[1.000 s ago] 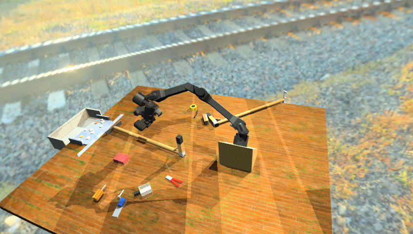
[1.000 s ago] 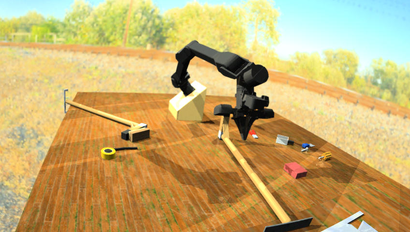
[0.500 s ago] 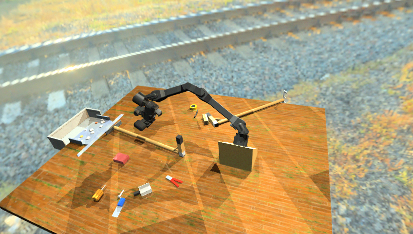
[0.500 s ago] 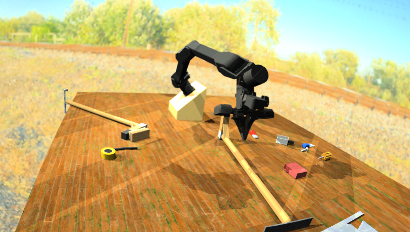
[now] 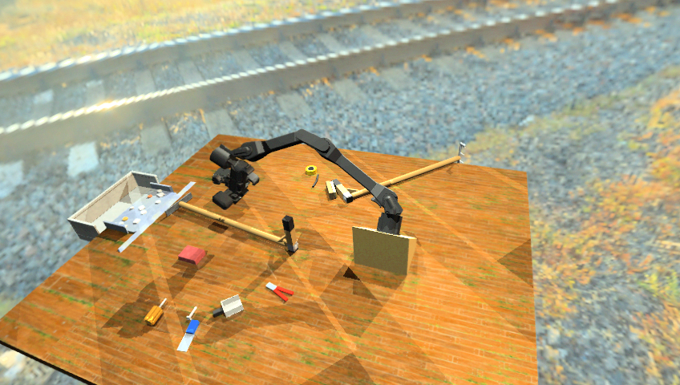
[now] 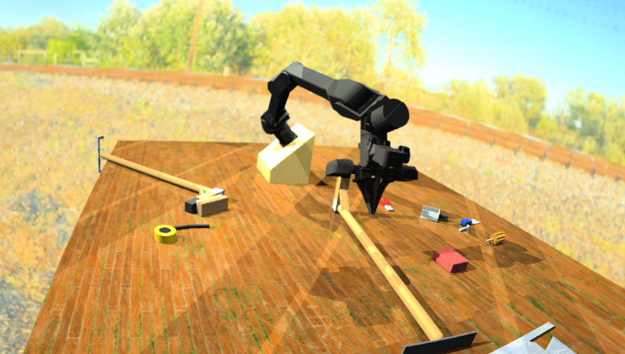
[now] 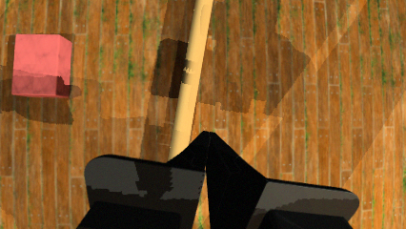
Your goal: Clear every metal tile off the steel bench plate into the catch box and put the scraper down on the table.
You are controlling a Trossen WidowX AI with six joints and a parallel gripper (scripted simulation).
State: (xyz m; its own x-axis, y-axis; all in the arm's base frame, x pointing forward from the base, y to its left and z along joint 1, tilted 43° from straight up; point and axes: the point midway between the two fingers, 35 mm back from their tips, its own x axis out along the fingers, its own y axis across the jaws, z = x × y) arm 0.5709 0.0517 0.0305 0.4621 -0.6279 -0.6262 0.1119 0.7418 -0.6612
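The long scraper (image 5: 228,222) (image 6: 381,267) (image 7: 191,81) lies flat on the wooden table. Its dark blade (image 5: 184,199) (image 6: 438,343) rests against the near edge of the steel bench plate (image 5: 169,205) (image 6: 533,333), and a short upright post (image 5: 289,233) stands at its other end. Several small white and orange tiles (image 5: 142,208) lie on the plate. The grey catch box (image 5: 91,210) sits at the plate's far end. My gripper (image 5: 232,194) (image 6: 372,210) (image 7: 207,136) is shut and empty. It points down well above the table, over the scraper's handle.
A second long-handled tool (image 5: 410,175) (image 6: 153,172) lies behind the arm with a brush head (image 5: 334,191). Also on the table are a yellow tape roll (image 5: 310,169), a red block (image 5: 192,254) (image 7: 42,64), red pliers (image 5: 280,290), an orange screwdriver (image 5: 154,314), a blue-handled knife (image 5: 191,329) and a tan box (image 5: 382,248).
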